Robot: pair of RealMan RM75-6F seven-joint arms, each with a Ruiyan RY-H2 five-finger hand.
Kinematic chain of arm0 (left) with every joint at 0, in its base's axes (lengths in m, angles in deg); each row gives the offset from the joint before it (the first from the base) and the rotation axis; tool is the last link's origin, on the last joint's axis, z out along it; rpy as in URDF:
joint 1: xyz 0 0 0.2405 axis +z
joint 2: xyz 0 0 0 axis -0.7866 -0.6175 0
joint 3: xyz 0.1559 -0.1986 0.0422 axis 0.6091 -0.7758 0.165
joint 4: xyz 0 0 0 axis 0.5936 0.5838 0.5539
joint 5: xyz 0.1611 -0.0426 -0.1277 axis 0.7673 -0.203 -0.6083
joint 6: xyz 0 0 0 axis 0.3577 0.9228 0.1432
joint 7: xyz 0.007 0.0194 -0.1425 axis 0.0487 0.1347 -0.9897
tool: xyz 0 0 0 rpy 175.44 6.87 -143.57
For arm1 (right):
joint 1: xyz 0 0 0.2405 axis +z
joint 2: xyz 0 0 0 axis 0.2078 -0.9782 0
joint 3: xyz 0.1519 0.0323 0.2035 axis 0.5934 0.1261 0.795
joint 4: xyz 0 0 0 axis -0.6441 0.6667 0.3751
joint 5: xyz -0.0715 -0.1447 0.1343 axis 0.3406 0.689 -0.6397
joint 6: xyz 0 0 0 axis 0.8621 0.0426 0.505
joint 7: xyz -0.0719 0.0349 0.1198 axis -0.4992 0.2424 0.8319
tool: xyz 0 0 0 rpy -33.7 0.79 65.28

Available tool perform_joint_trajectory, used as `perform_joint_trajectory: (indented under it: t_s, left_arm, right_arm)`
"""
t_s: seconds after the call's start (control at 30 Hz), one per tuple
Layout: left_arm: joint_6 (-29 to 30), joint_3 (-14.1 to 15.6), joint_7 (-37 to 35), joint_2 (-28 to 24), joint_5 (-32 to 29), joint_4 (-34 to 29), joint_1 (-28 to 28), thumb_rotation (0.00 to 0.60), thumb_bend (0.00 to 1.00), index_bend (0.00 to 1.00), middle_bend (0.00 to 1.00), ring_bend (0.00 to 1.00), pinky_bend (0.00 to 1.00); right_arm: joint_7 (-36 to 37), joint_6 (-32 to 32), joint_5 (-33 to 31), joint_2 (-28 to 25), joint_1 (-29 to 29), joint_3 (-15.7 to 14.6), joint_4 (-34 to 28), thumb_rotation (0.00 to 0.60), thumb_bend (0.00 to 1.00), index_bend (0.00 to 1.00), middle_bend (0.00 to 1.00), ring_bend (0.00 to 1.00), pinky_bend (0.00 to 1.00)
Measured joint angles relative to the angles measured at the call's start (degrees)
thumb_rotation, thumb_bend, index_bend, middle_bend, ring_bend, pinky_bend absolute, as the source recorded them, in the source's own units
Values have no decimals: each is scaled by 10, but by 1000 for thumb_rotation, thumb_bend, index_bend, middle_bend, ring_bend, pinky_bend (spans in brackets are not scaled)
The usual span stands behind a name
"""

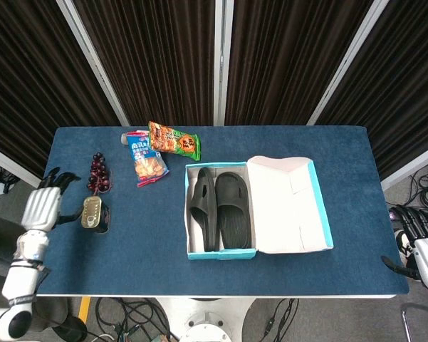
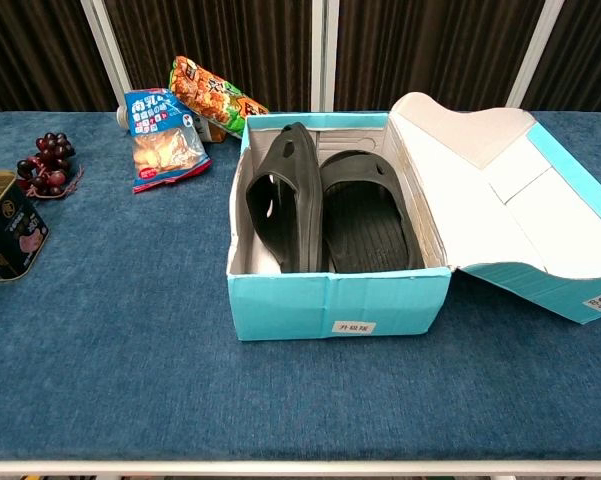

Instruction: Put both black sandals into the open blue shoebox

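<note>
- While both black sandals (image 2: 325,205) lie inside the open blue shoebox (image 2: 340,305), one tilts on its side.
- Left hand (image 1: 43,203) hangs spread, empty, beside the table (image 1: 342,271).
- Right hand (image 1: 419,246) likewise spread, empty.

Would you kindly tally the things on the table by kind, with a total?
Sandals: 2, left and right
Shoebox: 1
Snack packets: 2, blue and orange-green
Can: 1
Grape bunch: 1
Bottle: 1
Total: 8
</note>
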Motion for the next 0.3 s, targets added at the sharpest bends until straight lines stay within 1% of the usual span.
perform_joint_trajectory:
  t_s: [0.13,0.2,0.3]
  left_arm:
    - [76,27,7,-2,16,-10,69,600,246,254,184,0,136]
    - [114,41,11,2,39,-14,99,600,245,254,183,0,135]
    - [155,58,20,10,83,-17,132,600,245,254,183,0,127]
  right_arm:
    - [-1,-9,6,3,1,-2,-4,600,69,0,53,0,0]
    - [-1,-11,9,6,-1,-5,-10,600,69,0,56,0,0]
    - [-5,-16,12,12,-5,-9,-14,600,68,0,58,0,0]
